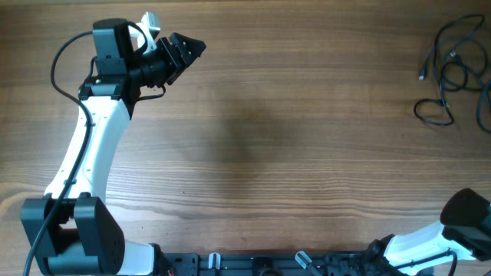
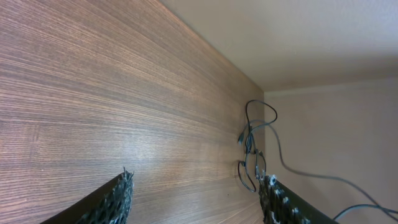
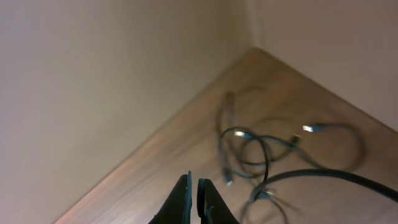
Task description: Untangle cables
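I see the cables [image 1: 451,70] in a loose knotted heap at the far right corner of the table [image 1: 268,146], with some strands running over the right edge. My right gripper holds one of them up off the table. My left gripper [image 2: 198,182] is at the far left, well apart from the heap; its jaws stand wide apart with nothing between them, and its camera looks across the bare wood toward the heap. My right gripper [image 3: 197,186] hovers near the heap, above and to one side, with its jaws closed on a cable. I judge that the task is past its first step, the approach, with nothing untangled yet. Next I think the right jaws must open before going down on another strand, best near a plug, and the left arm has to cross the table to hold another strand.
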